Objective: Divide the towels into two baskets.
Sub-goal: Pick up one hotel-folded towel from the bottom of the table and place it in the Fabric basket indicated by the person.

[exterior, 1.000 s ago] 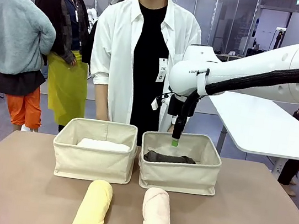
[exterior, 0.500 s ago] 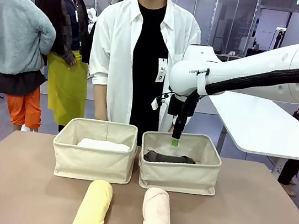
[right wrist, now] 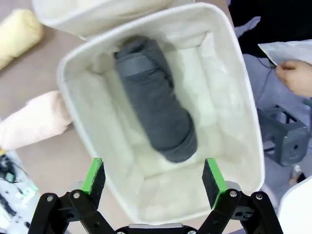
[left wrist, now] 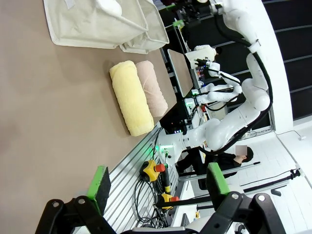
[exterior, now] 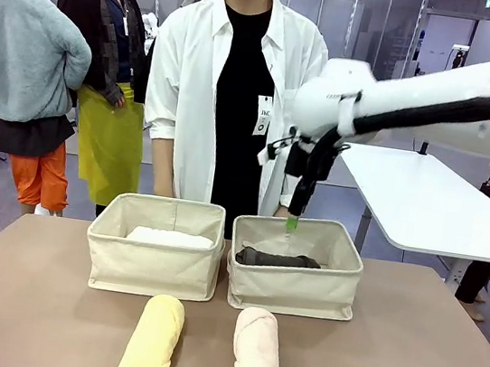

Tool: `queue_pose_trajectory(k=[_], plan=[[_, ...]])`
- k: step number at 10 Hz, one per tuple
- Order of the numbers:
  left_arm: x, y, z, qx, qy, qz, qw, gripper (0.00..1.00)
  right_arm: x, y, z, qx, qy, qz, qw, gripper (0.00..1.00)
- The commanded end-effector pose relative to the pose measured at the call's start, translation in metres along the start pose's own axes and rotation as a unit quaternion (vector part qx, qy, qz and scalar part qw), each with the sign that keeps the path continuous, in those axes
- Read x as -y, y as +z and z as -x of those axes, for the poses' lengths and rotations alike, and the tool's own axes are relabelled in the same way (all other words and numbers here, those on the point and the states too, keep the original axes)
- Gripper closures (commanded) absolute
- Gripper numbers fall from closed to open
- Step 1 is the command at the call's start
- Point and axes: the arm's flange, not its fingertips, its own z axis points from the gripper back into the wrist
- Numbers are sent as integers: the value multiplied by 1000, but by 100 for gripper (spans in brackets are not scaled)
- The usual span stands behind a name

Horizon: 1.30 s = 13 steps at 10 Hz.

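Brown tabletop (exterior: pixel 25 317), near side: pink towel (exterior: pixel 257 359) — likely soft, light — pinch its middle; right gripper (right wrist: pixel 152 171) and left gripper (left wrist: pixel 158 185) gape empty.

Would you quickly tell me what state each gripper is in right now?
Left gripper: open, holding nothing.
Right gripper: open, empty, above the dark grey rolled terry towel in the cream-beige canvas basket.

Front: fixed at the brown table (exterior: pixel 440 357)'s near edge, facing far. Right wrist: close above the right cream canvas basket (right wrist: pixel 226 92), looking down. Left wrist: rolled sideways, over the table. All share the pale yellow rolled towel (exterior: pixel 152 339).
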Motion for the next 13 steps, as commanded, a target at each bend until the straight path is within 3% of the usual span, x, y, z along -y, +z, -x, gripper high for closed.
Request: queue_pose_trajectory(k=[1, 3, 5, 6, 8, 9, 11, 13], plan=[[4, 0, 4, 1, -5, 4, 1000, 0, -31, 30, 70, 47, -52, -49, 996, 0], [4, 0, 4, 1, -5, 4, 1000, 0, -47, 42, 126, 101, -108, -92, 985, 0], [4, 0, 4, 1, -5, 4, 1000, 0, -51, 35, 204, 174, -188, -152, 955, 0], [4, 0, 4, 1, -5, 4, 1000, 0, -51, 29, 246, 215, -234, -174, 932, 0], [4, 0, 4, 1, -5, 4, 1000, 0, -48, 17, 337, 325, -293, -236, 868, 0], [4, 0, 4, 1, -5, 4, 1000, 0, -44, 15, 377, 357, -308, -269, 840, 0], [4, 0, 4, 1, -5, 4, 1000, 0, -37, 13, 442, 349, -354, -318, 807, 0], [4, 0, 4, 1, -5, 4, 1000, 0, -39, -2, 497, 369, -405, -330, 769, 0]])
